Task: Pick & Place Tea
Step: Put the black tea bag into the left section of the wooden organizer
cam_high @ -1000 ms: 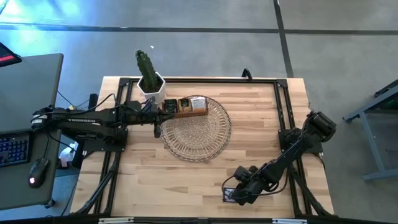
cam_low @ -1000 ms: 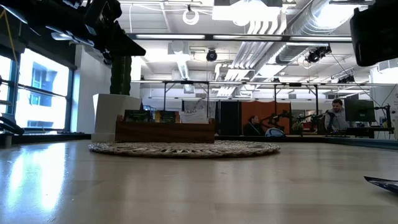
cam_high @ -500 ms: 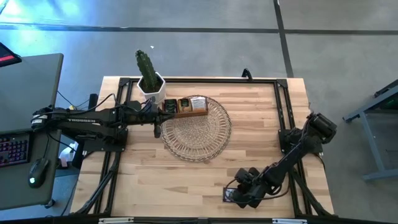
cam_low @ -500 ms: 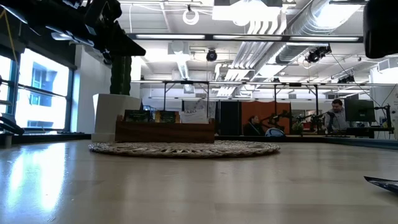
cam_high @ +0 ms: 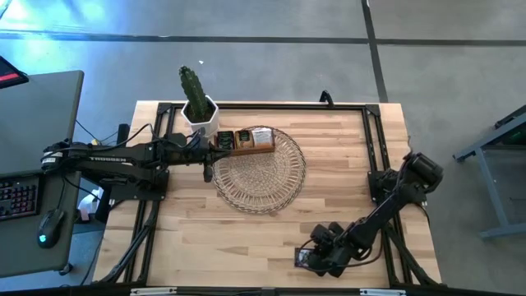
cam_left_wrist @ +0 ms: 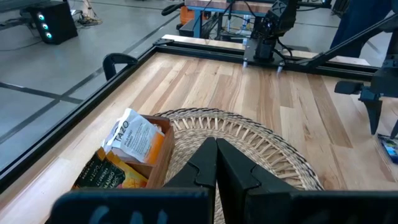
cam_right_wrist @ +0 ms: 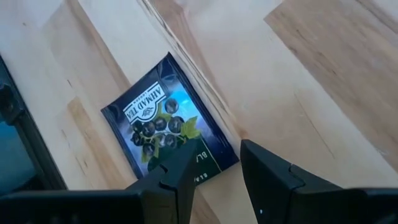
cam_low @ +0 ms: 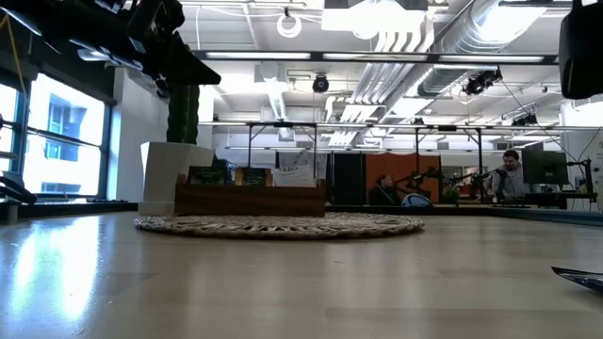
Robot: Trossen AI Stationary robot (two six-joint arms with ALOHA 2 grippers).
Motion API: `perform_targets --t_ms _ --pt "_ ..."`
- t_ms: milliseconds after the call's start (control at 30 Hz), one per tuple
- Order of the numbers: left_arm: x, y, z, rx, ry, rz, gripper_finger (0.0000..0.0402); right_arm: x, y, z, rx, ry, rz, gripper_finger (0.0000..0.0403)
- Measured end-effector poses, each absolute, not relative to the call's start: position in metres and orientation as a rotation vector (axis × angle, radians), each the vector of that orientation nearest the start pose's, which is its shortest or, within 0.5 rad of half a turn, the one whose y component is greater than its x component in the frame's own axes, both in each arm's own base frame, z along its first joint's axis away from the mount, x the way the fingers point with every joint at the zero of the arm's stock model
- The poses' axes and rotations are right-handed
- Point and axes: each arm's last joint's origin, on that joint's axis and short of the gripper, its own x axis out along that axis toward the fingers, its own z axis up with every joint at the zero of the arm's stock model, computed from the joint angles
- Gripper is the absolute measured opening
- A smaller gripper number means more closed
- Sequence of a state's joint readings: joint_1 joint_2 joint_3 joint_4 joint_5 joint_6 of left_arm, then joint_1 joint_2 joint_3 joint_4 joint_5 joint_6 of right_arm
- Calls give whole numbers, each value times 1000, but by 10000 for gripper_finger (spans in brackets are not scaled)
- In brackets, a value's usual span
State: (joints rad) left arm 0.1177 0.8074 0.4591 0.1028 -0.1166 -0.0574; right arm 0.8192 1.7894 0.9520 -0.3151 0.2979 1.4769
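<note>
A dark blue tea sachet [cam_right_wrist: 168,124] lies flat on the wooden table near its front edge [cam_high: 302,258]. It also shows at the right border of the low view [cam_low: 579,276]. My right gripper [cam_right_wrist: 217,168] hangs open just above it, slanting down, with one finger over the sachet's near edge. More tea sachets, an orange-and-white one [cam_left_wrist: 134,140] and dark ones [cam_left_wrist: 106,174], stand in the wooden box [cam_high: 245,141] on the wicker mat [cam_high: 260,170]. My left gripper [cam_left_wrist: 216,165] is shut above the mat's left side, next to the box.
A cactus in a white pot [cam_high: 200,111] stands behind the box at the far left. A black frame [cam_high: 271,105] runs along the table's edges. Bare wood lies between the mat and the sachet.
My right gripper has swung and turned a little above the dark sachet, close to the near edge. The sachet has stayed flat where it was.
</note>
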Motion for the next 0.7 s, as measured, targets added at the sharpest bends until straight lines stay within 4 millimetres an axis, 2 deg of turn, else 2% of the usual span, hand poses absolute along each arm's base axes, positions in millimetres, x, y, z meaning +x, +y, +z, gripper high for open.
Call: perform_targets --t_ms 367,467,633,700 --pt "180 25 244 -57 240 240 0 232 237 117 705 1031 -328 116" --pt "180 25 244 -57 240 240 0 232 237 117 702 1033 -331 89" --pt "180 25 244 -57 239 240 0 234 237 116 679 1005 -304 13" --pt "180 25 244 -57 240 240 0 237 239 117 671 978 -270 8"
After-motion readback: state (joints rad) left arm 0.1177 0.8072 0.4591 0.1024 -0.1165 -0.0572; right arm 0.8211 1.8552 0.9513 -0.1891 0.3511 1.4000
